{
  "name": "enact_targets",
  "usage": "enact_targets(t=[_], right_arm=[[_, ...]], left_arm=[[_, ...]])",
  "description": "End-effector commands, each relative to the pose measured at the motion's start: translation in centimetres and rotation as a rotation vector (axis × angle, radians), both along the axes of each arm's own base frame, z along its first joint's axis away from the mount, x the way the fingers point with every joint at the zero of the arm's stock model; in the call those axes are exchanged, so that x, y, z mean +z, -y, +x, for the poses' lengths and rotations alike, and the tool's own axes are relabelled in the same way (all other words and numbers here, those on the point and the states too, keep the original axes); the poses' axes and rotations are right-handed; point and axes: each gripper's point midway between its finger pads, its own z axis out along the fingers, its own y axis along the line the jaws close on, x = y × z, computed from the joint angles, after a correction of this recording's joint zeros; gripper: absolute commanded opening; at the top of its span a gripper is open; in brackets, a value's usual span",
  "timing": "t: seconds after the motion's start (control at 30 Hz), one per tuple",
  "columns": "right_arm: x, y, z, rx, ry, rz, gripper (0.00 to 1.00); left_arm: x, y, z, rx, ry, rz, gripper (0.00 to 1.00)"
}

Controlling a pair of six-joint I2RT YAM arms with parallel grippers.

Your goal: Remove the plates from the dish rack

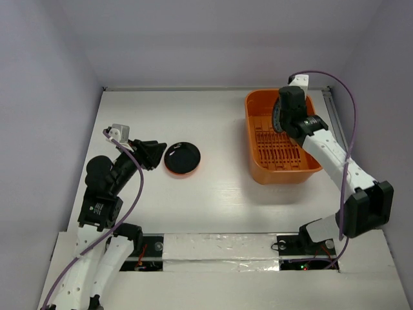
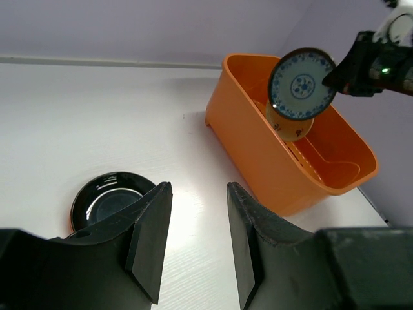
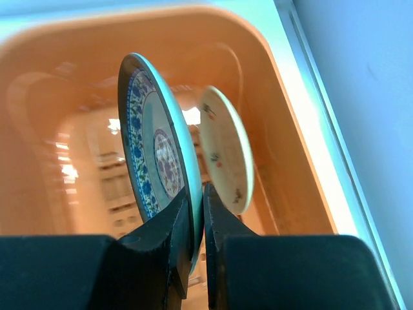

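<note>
Clamped in right jaws by its rim: blue-patterned plate, upright above dish rack. Holding left jaws part-open, empty, beside black plate already out on desk. Left to unload: cream plate standing in rack.

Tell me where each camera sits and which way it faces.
Top external: above and behind the arms, looking down on the white table, both arms, the bright orange plastic dish rack and round black plate.
Left wrist: behind the open left gripper, facing across the table toward the rack.
Right wrist: behind the right gripper, facing into the rack; it pinches the blue-patterned round plate beside a cream round plate.
Shared: both wrist views show those two plates.
</note>
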Motion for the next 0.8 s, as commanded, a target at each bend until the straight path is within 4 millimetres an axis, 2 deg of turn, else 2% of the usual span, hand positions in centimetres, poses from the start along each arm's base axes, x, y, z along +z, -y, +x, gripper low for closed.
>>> enact_targets(t=[0.0, 0.03, 0.1, 0.13, 0.17, 0.23, 0.27, 0.3, 0.33, 0.4, 0.43, 0.57, 0.6, 0.67, 0.7, 0.77], right_arm=[[8.2, -2.1, -1.3, 0.069, 0.222, 0.094, 0.0], [9.2, -2.8, -1.7, 0.096, 0.249, 0.119, 0.0], [11.5, -5.7, -2.8, 0.214, 0.324, 0.234, 0.0], [12.1, -6.7, -3.0, 0.269, 0.346, 0.283, 0.0], [13.4, -10.1, -3.4, 0.411, 0.386, 0.387, 0.0], [12.7, -14.1, -4.0, 0.567, 0.379, 0.486, 0.0], [13.0, -16.8, -4.4, 0.674, 0.378, 0.562, 0.0], [12.3, -19.0, -4.8, 0.724, 0.349, 0.589, 0.0], [10.4, -21.0, -4.1, 0.747, 0.292, 0.597, 0.0], [8.7, -24.1, -4.0, 0.787, 0.229, 0.615, 0.0], [7.3, -27.0, -4.1, 0.842, 0.187, 0.643, 0.0], [5.1, -33.1, -5.4, 0.957, 0.11, 0.739, 0.0], [4.0, -34.7, -5.1, 0.981, 0.087, 0.755, 0.0], [2.8, -36.5, -5.3, 0.996, 0.05, 0.779, 0.0], [1.3, -37.9, -5.4, 1.011, 0.013, 0.781, 0.0], [-0.4, -38.5, -4.9, 0.999, -0.025, 0.781, 0.01]], left_arm=[[1.2, 0.2, 0.2, -0.012, 0.047, -0.016, 0.37], [1.1, 0.2, 0.2, -0.012, 0.044, -0.017, 0.37], [1.7, 0.3, 0.2, -0.015, 0.065, -0.022, 0.37], [1.7, 0.0, 0.4, -0.006, 0.065, -0.022, 0.37], [1.8, 0.1, 0.3, -0.009, 0.068, -0.024, 0.37], [1.6, 0.0, 0.4, -0.006, 0.064, -0.022, 0.37], [1.6, 0.0, 0.3, -0.004, 0.065, -0.024, 0.37], [1.6, 0.0, 0.3, -0.004, 0.065, -0.022, 0.37], [1.6, -0.2, 0.5, 0.007, 0.063, -0.02, 0.37], [1.6, -0.3, 0.5, 0.011, 0.066, -0.018, 0.37], [1.6, -0.3, 0.4, 0.011, 0.065, -0.019, 0.37], [1.8, -0.4, 0.4, 0.016, 0.069, -0.019, 0.37], [1.8, -0.4, 0.4, 0.017, 0.069, -0.019, 0.37], [1.7, -0.5, 0.4, 0.019, 0.067, -0.017, 0.37], [1.7, -0.4, 0.4, 0.018, 0.067, -0.017, 0.37], [1.6, -0.4, 0.5, 0.018, 0.064, -0.016, 0.37]])
